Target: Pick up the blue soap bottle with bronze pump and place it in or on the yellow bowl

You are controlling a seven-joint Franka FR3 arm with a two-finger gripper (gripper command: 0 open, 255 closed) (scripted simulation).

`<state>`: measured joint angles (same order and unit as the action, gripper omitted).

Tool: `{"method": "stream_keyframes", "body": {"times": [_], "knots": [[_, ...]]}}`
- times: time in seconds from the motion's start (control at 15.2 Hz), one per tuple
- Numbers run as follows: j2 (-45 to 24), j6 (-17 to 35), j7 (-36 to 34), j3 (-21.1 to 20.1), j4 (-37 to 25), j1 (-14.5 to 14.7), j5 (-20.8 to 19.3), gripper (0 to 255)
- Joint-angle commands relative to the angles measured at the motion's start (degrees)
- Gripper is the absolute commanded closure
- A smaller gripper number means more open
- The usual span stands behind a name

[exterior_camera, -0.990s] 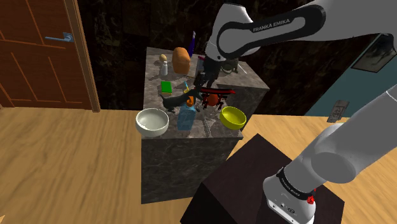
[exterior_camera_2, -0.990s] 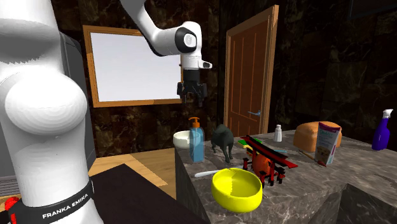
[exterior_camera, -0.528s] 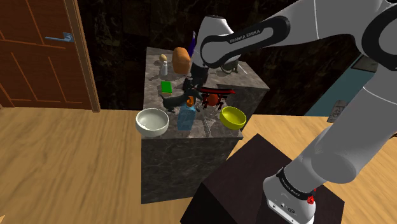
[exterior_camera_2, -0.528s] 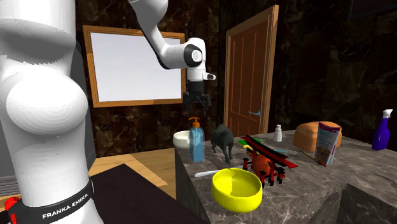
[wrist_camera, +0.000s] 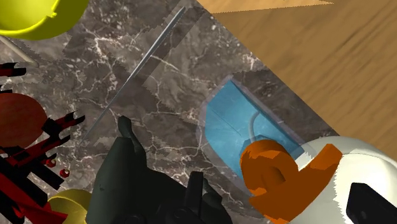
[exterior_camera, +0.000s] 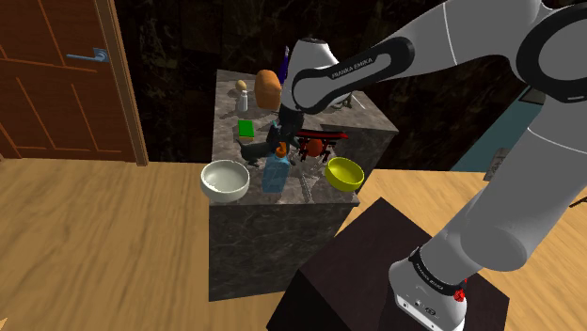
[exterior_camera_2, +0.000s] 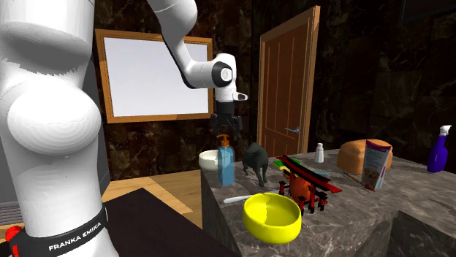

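The blue soap bottle [exterior_camera_2: 225, 163] with an orange-bronze pump [exterior_camera_2: 223, 139] stands upright near the marble counter's corner. It is beside a white bowl [exterior_camera_2: 209, 159]. My gripper [exterior_camera_2: 225, 130] hangs just above the pump, open and holding nothing. In the wrist view the pump [wrist_camera: 280, 173] and bottle body [wrist_camera: 245, 127] lie between my spread fingers [wrist_camera: 368, 202], which do not touch them. The yellow bowl [exterior_camera_2: 272, 216] sits at the counter's near edge in the second exterior view, a short way from the bottle. In the shoulder view the gripper [exterior_camera: 281, 141] is over the bottle [exterior_camera: 275, 174], with the yellow bowl [exterior_camera: 344, 173] to its right.
A black animal figure [exterior_camera_2: 256, 162] stands close behind the bottle, and a red and black toy [exterior_camera_2: 307, 182] lies between it and the yellow bowl. Farther back are a white shaker [exterior_camera_2: 319, 152], a carton [exterior_camera_2: 376, 166], an orange loaf [exterior_camera_2: 358, 153] and a purple spray bottle [exterior_camera_2: 438, 150].
The arm has swung toward the bottle and come down. The gripper, which was higher and off to one side, is now directly above the pump.
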<state>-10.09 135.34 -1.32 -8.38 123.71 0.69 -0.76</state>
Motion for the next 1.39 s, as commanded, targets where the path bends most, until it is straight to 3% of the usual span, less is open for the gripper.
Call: {"method": "stream_keyframes", "body": {"times": [0.0,0.26,0.33,0.92,1.32], "knots": [[-0.1,0.1,0.0,0.0,0.1,0.0,0.0,0],[-0.1,0.1,0.0,0.0,0.1,0.0,0.0,0],[-0.1,0.1,0.0,0.0,0.1,0.0,0.0,255],[-0.1,0.1,0.0,0.0,0.1,0.0,0.0,255],[2.7,-4.1,0.3,-0.1,-1.4,-0.1,0.6,255]]}}
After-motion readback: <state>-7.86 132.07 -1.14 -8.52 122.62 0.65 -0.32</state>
